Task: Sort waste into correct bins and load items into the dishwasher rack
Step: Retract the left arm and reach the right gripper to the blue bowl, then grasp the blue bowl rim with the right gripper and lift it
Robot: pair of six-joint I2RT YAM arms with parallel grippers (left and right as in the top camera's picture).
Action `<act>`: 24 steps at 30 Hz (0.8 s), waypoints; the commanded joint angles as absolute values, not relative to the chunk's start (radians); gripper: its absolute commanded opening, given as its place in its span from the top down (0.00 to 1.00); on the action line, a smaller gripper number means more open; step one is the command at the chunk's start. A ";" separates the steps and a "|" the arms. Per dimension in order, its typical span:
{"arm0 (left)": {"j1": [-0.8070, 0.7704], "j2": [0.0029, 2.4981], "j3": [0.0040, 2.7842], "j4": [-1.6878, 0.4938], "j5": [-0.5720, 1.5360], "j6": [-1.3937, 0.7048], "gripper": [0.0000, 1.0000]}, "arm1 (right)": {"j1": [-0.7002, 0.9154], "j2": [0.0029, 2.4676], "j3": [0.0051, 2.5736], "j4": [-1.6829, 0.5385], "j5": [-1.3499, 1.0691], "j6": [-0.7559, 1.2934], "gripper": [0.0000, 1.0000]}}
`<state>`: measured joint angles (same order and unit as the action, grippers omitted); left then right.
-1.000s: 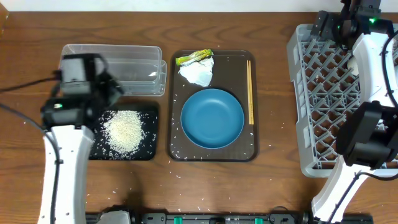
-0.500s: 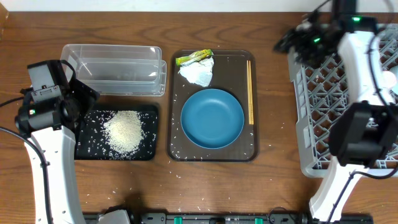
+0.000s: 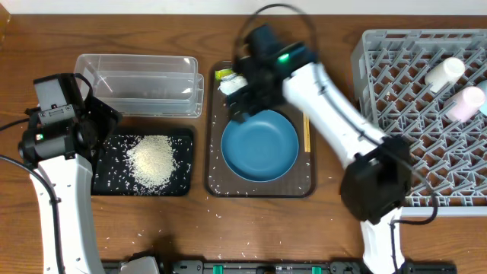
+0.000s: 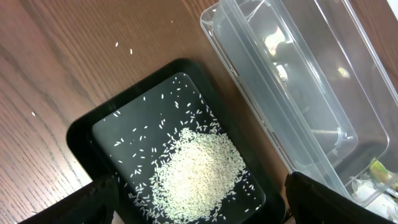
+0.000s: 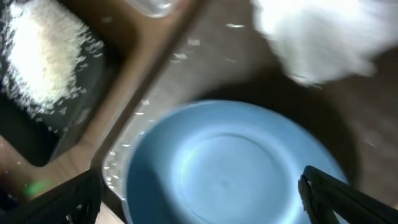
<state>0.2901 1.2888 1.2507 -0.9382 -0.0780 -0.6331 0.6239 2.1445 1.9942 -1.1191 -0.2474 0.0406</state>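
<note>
Sorting is sitting partway: rice binned, cups racked, tray items waiting.

The rice is lying heaped in the black tray, with nothing showing in the clear tub. The white cup and pink cup are lying in the dishwasher rack. The blue bowl, chopsticks, tissue and snack wrapper are waiting on the brown tray, and stray grains are dotting the desk. The right gripper is hovering over the bowl, jaws apart and empty. The left gripper is hanging above the black tray, jaws apart.
</note>
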 commanded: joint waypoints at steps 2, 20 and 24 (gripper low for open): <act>0.294 1.288 1.261 -0.941 -0.080 -0.649 0.12 | 0.719 2.134 1.993 -1.115 -0.148 0.040 0.01; 0.294 1.288 1.261 -0.941 -0.080 -0.649 0.11 | 0.918 2.264 1.985 -1.156 0.128 0.423 0.22; 0.294 1.288 1.261 -0.941 -0.080 -0.649 0.11 | 0.916 2.301 1.985 -1.172 0.126 0.450 0.34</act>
<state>0.2901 1.2888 1.2507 -0.9382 -0.0780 -0.6331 0.9096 2.2738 1.9915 -1.1610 0.1001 0.4019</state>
